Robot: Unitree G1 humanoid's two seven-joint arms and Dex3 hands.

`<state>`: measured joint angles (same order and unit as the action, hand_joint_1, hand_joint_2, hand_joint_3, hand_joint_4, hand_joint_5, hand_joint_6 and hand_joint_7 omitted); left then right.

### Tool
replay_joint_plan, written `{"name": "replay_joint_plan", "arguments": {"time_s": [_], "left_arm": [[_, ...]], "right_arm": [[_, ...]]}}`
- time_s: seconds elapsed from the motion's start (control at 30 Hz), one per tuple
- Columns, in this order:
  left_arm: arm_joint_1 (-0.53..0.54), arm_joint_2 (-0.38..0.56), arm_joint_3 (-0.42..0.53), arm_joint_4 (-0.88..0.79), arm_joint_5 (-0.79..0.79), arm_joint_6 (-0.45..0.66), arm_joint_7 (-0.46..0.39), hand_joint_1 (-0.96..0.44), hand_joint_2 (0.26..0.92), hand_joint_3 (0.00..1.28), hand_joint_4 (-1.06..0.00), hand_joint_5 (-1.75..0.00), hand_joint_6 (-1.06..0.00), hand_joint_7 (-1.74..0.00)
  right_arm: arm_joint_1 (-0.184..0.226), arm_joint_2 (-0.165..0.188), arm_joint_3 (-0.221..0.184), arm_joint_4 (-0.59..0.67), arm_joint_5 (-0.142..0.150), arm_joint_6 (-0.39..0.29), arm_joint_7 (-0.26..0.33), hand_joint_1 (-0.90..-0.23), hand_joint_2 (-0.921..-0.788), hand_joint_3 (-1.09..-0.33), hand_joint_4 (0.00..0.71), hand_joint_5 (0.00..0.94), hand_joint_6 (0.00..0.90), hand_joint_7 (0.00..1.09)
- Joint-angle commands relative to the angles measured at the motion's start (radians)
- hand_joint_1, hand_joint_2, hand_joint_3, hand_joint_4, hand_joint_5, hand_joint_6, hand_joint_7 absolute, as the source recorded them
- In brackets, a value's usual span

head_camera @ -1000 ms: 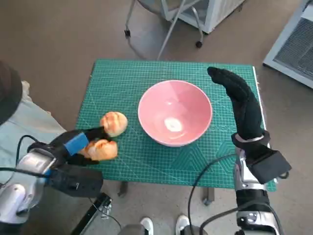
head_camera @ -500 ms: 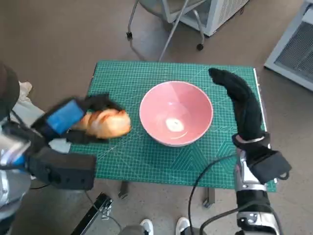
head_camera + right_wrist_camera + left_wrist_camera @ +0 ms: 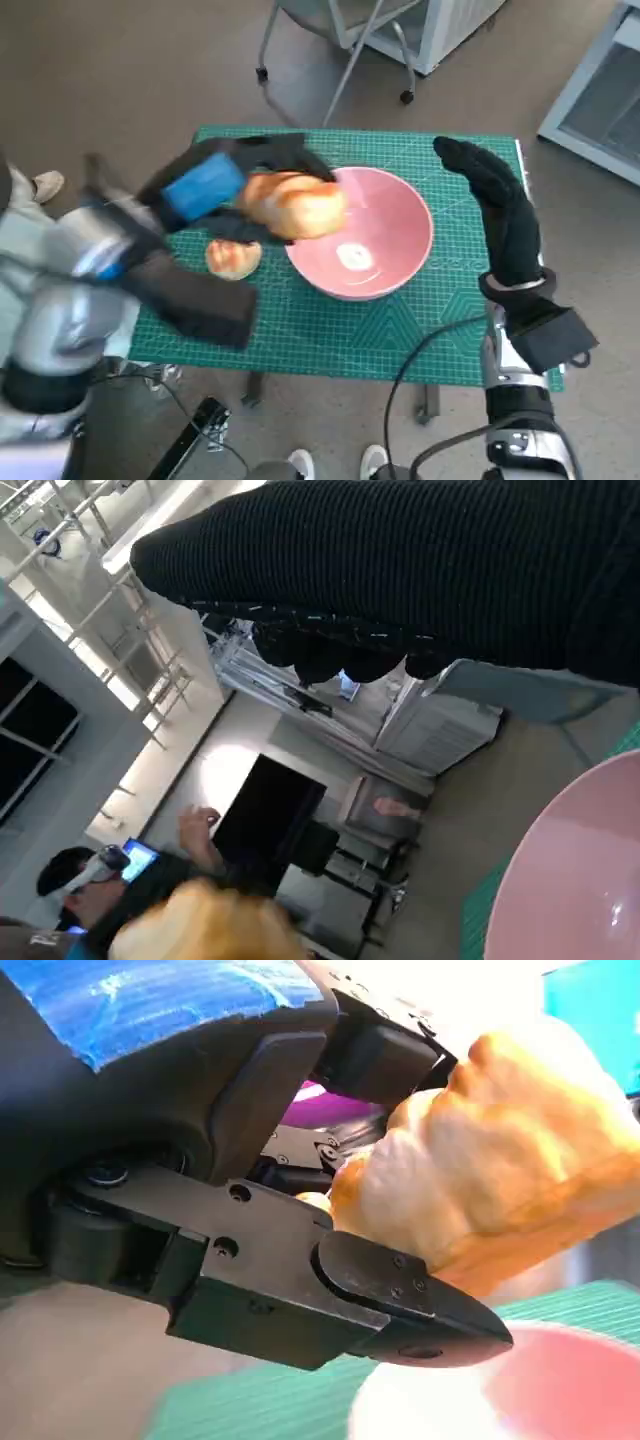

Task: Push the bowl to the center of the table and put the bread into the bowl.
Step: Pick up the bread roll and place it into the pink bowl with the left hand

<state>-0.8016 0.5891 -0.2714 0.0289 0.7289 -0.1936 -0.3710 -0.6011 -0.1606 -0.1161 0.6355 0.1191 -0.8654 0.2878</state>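
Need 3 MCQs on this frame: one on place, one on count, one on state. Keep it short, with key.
1. Where is the bread that the left hand holds?
A. lying on the mat
B. in the air at the pink bowl's left rim
C. on the floor

2. How many pieces of bread show in the head view?
A. one
B. two
C. four

3. What is the right hand doing?
A. holding the bowl's rim
B. holding bread
C. holding nothing, beside the bowl

Key: 1 B, the held bread overlaps the bowl's rim, fingers clamped round it. 2 B, one is held and a second bread lies on the green mat. 3 C, the glove is raised in the air to the bowl's right with nothing in it.
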Motion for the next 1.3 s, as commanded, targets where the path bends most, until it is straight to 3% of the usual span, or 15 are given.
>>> {"name": "replay_joint_plan", "arguments": {"time_s": [0.03, 0.2, 0.4, 0.63, 0.77, 0.8, 0.83, 0.87, 0.93, 1.03, 1.3], "left_arm": [[-0.104, -0.064, -0.067, 0.213, 0.036, -0.081, 0.103, 0.0, 0.916, 0.02, -0.73, -1.12, -0.7, -1.09], [-0.193, -0.128, -0.134, 0.445, 0.08, -0.123, 0.186, 0.0, 0.919, 0.03, -0.72, -1.13, -0.69, -1.11], [-0.277, -0.195, -0.217, 0.674, 0.146, -0.134, 0.253, 0.0, 0.92, 0.09, -0.6, -1.27, -0.68, -1.1], [-0.314, -0.236, -0.28, 0.802, 0.166, -0.161, 0.276, 0.0, 0.92, 0.11, -0.56, -1.39, -0.67, -1.03], [-0.321, -0.25, -0.292, 0.849, 0.154, -0.158, 0.249, 0.0, 0.921, 0.21, -0.44, -1.45, -0.55, -1.21], [-0.32, -0.253, -0.292, 0.856, 0.147, -0.147, 0.225, 0.01, 0.882, 0.2, -0.44, -1.07, -0.52, -0.94], [-0.32, -0.257, -0.291, 0.861, 0.138, -0.129, 0.184, 0.01, 0.89, 0.19, -0.45, -0.89, -0.52, -0.79], [-0.319, -0.259, -0.29, 0.863, 0.131, -0.117, 0.154, 0.01, 0.889, 0.14, -0.41, -0.58, -0.48, -0.55], [-0.323, -0.266, -0.286, 0.867, 0.112, -0.092, 0.078, 0.01, 0.884, 0.08, -0.33, -0.24, -0.45, -0.25], [-0.333, -0.268, -0.287, 0.865, 0.092, -0.078, -0.002, 0.0, 0.856, 0.04, -0.23, -0.08, -0.41, -0.1], [-0.329, -0.258, -0.248, 0.841, 0.008, -0.083, -0.104, 0.0, 0.816, 0.0, -0.14, 0.0, -0.38, -0.02]], "right_arm": [[0.011, -0.018, -0.013, 0.02, -0.001, 0.0, -0.009, -0.591, -0.921, -0.884, 0.205, 0.334, -0.001, 0.86], [0.02, -0.022, -0.021, 0.019, 0.003, -0.002, -0.012, -0.595, -0.921, -0.875, 0.21, 0.327, -0.001, 0.85], [0.036, -0.026, -0.032, 0.013, 0.006, -0.007, -0.02, -0.588, -0.921, -0.86, 0.24, 0.268, 0.0, 0.85], [0.053, -0.035, -0.05, 0.01, 0.015, -0.021, -0.021, -0.582, -0.921, -0.848, 0.292, 0.174, 0.028, 0.8], [0.057, -0.037, -0.057, 0.011, 0.022, -0.024, -0.02, -0.579, -0.921, -0.842, 0.319, 0.13, 0.044, 0.77], [0.059, -0.037, -0.058, 0.01, 0.023, -0.025, -0.021, -0.577, -0.921, -0.842, 0.32, 0.123, 0.044, 0.77], [0.061, -0.037, -0.06, 0.008, 0.023, -0.027, -0.023, -0.576, -0.921, -0.842, 0.322, 0.121, 0.045, 0.76], [0.063, -0.037, -0.061, 0.006, 0.023, -0.028, -0.025, -0.575, -0.921, -0.841, 0.326, 0.117, 0.048, 0.76], [0.068, -0.036, -0.064, 0.001, 0.018, -0.032, -0.031, -0.574, -0.921, -0.84, 0.33, 0.113, 0.051, 0.76], [0.072, -0.037, -0.067, -0.002, 0.013, -0.036, -0.038, -0.573, -0.921, -0.839, 0.334, 0.108, 0.053, 0.76], [0.075, -0.038, -0.069, -0.006, 0.002, -0.041, -0.054, -0.562, -0.921, -0.839, 0.34, 0.097, 0.056, 0.75]]}}
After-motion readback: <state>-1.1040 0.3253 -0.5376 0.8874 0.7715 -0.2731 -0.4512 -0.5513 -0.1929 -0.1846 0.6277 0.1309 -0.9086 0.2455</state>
